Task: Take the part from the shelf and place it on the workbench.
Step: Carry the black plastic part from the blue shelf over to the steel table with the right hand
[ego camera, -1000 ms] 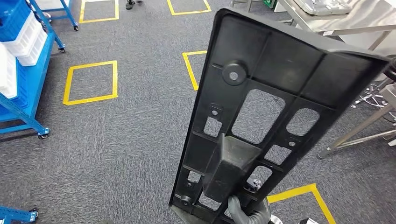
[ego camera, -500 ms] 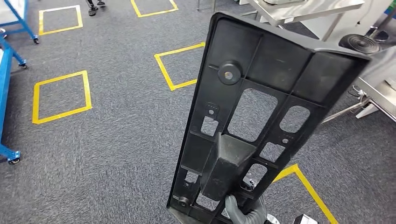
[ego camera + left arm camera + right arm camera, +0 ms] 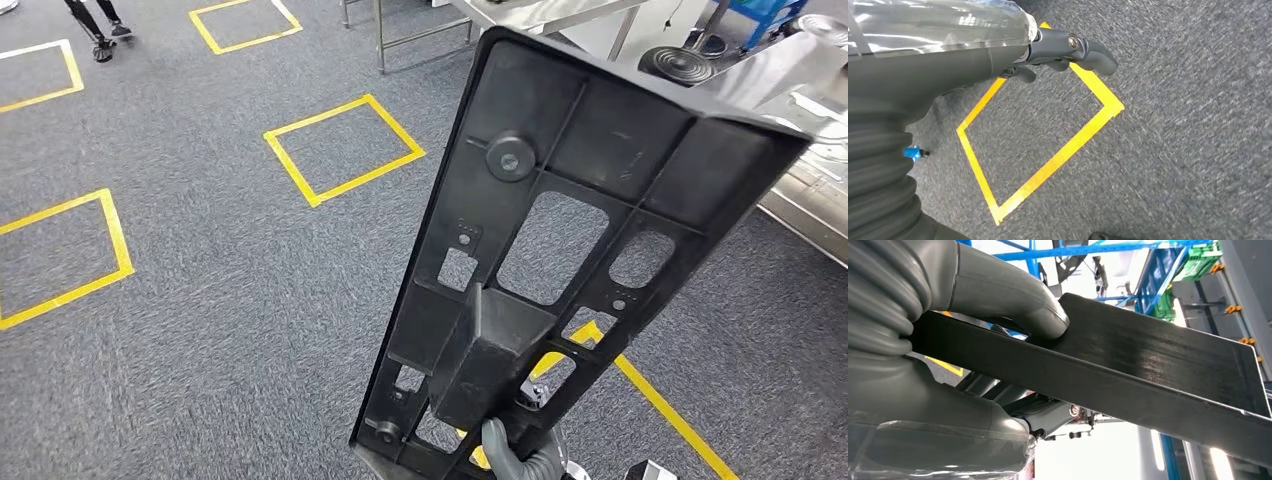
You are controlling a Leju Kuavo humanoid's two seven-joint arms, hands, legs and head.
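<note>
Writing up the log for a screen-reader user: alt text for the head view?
A long black plastic part stands nearly upright, gripped at its lower end by the right hand, over grey carpet with yellow tape squares; steel workbenches lie behind.

The long black panel (image 3: 560,250) across the frame's centre looks like moulded plastic, matt, with ribs and cut-outs; its flat face (image 3: 1158,360) has a faint sheen. The grey-blue floor carpet (image 3: 220,300) is rough and flecked, and the yellow tape squares (image 3: 345,150) on it are smooth. The steel workbench (image 3: 800,200) at upper right is shiny bare metal. The grey left hand (image 3: 1068,50) is smooth matt plastic; clear glossy film wraps its wrist.
</note>
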